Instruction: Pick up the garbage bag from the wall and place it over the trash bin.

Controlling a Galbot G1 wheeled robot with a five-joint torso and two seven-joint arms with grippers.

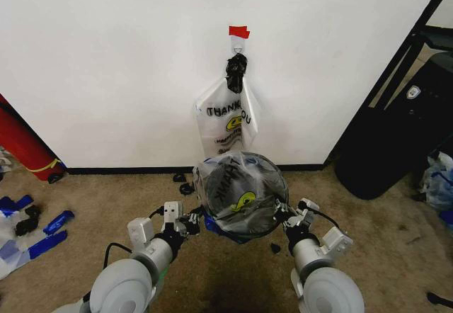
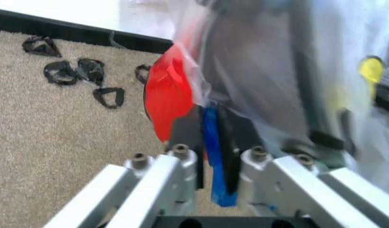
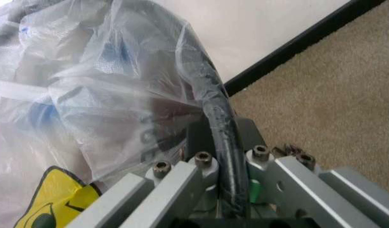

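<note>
1. Left gripper (image 1: 192, 224) pinches the garbage bag (image 1: 241, 194) at a blue strip; right gripper (image 1: 289, 218) is clamped on its dark rolled edge.
2. The bag is draped over the trash bin (image 2: 166, 97), mouth downward, between the arms. Judged: not yet done, the bag is still being fitted.
3. Behind, another bag (image 1: 228, 118) hangs long-axis vertical on the wall (image 1: 106, 65).

- The floor (image 1: 368, 221) is beige carpet, filling the lower half of the head view and meeting a black baseboard (image 1: 127, 170) at mid-height.
- The trash bin (image 1: 241, 196) stands on it at lower centre, near the baseboard.
- Small black loops (image 1: 184, 183) lie just left of the bin.
- Blue scraps (image 1: 49, 231) lie at the lower left edge.
- A red cylinder (image 1: 25, 146) rests at the left edge.
- A black case (image 1: 396, 136) stands at the right.
</note>
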